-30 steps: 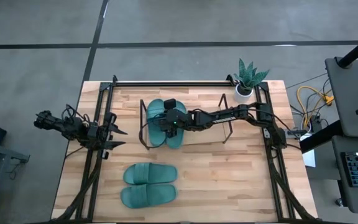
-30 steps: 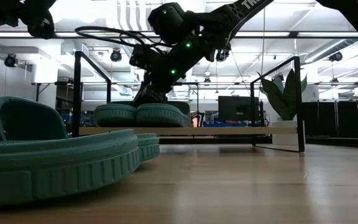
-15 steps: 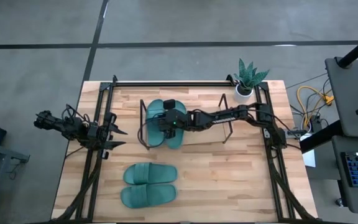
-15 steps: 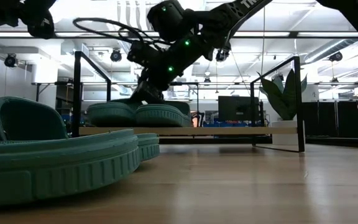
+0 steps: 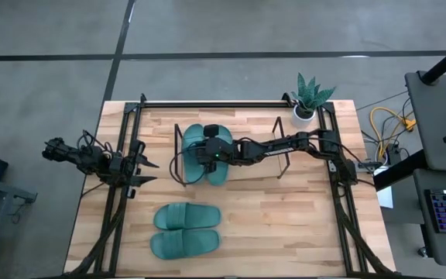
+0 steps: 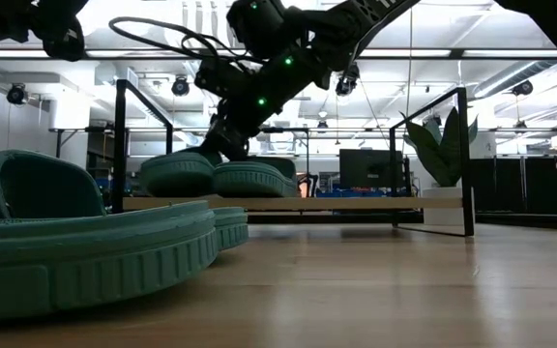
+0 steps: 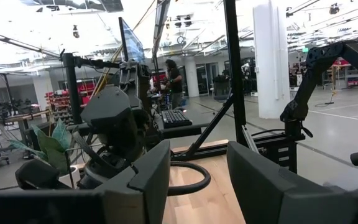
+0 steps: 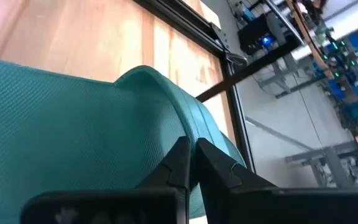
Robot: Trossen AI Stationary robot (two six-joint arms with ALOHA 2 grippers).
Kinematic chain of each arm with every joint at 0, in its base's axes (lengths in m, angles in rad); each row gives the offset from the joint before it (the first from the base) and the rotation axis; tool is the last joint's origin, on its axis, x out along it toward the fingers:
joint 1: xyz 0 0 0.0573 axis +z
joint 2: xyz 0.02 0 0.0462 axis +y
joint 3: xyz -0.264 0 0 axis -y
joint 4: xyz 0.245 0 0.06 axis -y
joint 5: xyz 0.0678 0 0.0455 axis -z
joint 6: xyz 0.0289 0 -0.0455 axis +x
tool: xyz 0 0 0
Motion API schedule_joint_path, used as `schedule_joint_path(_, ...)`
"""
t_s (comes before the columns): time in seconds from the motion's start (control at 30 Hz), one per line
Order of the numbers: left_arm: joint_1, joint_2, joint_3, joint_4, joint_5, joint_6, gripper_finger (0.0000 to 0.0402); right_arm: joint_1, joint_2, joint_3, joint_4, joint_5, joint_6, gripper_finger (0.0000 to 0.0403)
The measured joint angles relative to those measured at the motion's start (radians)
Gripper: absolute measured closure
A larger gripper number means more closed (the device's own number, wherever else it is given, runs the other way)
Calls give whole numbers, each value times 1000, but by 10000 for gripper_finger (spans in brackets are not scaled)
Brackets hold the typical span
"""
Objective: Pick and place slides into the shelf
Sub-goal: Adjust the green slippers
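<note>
Slides (image 5: 205,153) two are lying in the shelf (image 5: 279,144); my right pincer (image 5: 207,149), closed, is pinching one strap; near pair (image 5: 186,229) is waiting on the tabletop (image 5: 285,225).

Both arms are dark, near-black jointed links. The right arm (image 5: 285,144) is slim, with small green lights glowing on its wrist housing (image 6: 259,58) and a black cable looping from it. The left arm (image 5: 84,156) is knobbly, trailing thin black wires. Its fingers (image 7: 263,180) are broad, flat, matte dark-grey plates.
</note>
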Motion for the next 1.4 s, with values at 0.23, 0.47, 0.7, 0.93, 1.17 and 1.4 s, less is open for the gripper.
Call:
schedule_joint_path(0.23,-1,0,0,0,0,0,257,4,0,0,1,27,113,391)
schedule_joint_path(0.47,-1,0,0,0,0,0,257,22,0,0,8,30,192,391)
schedule_joint_path(0.7,0,0,0,0,0,0,257,37,0,-1,8,30,193,391)
schedule_joint_path(0.93,0,0,0,0,0,0,257,36,9,-4,13,31,217,390)
schedule_joint_path(1.17,0,0,0,-1,0,0,257,36,33,-4,9,23,216,389)
schedule_joint_path(1.4,0,0,0,-1,0,0,257,46,33,-2,1,24,217,355)
